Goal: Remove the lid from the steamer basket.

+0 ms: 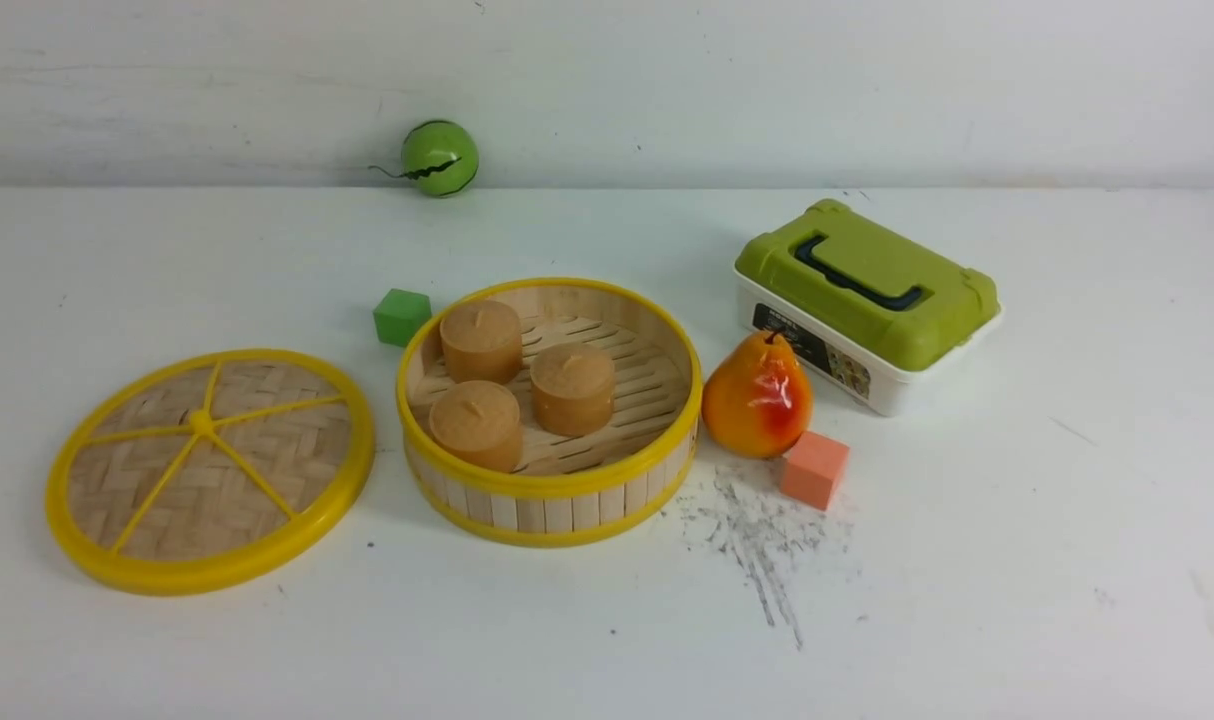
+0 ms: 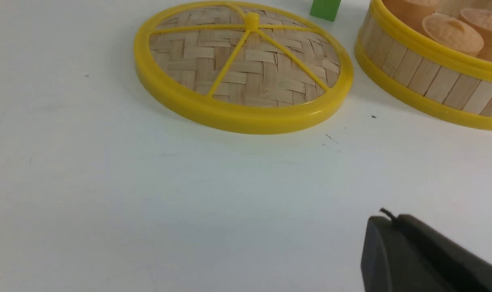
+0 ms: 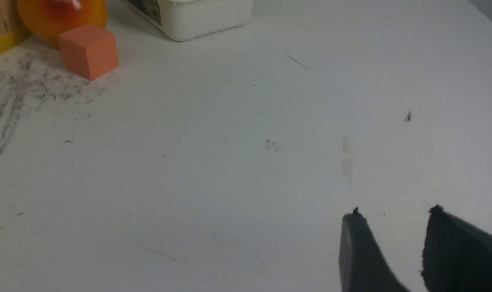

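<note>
The lid (image 1: 210,467), a woven bamboo disc with a yellow rim and spokes, lies flat on the white table to the left of the steamer basket (image 1: 550,495). The basket stands open and holds three brown buns (image 1: 573,388). Both also show in the left wrist view: the lid (image 2: 246,69) and the basket (image 2: 428,77). My left gripper (image 2: 388,221) is shut and empty, over bare table short of the lid. My right gripper (image 3: 394,215) is open and empty over bare table, far right of the basket. Neither arm shows in the front view.
A green cube (image 1: 402,316) sits behind the basket's left side. A pear (image 1: 757,397) and an orange cube (image 1: 814,469) sit to its right, with a white box with a green lid (image 1: 867,300) behind them. A green ball (image 1: 439,158) lies at the back wall.
</note>
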Controlling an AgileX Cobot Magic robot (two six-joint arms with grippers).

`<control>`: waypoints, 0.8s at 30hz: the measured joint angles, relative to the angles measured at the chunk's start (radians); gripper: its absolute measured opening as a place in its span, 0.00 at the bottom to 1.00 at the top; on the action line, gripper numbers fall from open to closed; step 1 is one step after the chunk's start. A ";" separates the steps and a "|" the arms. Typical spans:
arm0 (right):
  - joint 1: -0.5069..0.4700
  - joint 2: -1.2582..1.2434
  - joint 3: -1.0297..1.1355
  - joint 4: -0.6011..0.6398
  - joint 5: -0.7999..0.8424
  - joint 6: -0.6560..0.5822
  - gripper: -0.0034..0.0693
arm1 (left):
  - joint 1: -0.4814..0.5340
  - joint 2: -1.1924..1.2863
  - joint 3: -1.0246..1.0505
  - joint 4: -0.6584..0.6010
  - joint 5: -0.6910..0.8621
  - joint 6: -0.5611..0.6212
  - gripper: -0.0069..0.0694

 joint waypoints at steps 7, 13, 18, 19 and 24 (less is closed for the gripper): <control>0.000 0.000 0.000 0.000 0.000 0.000 0.38 | 0.000 0.000 0.000 -0.057 0.000 0.038 0.07; 0.000 0.000 0.000 0.000 0.000 0.000 0.38 | 0.000 0.000 0.000 -0.057 0.000 0.039 0.07; 0.000 0.000 0.000 0.000 0.000 0.000 0.38 | 0.000 0.000 0.000 -0.057 0.000 0.039 0.07; 0.000 0.000 0.000 0.000 0.000 0.000 0.38 | 0.000 0.000 0.000 -0.057 0.000 0.039 0.07; 0.000 0.000 0.000 0.000 0.000 0.000 0.38 | 0.000 0.000 0.000 -0.057 0.000 0.039 0.08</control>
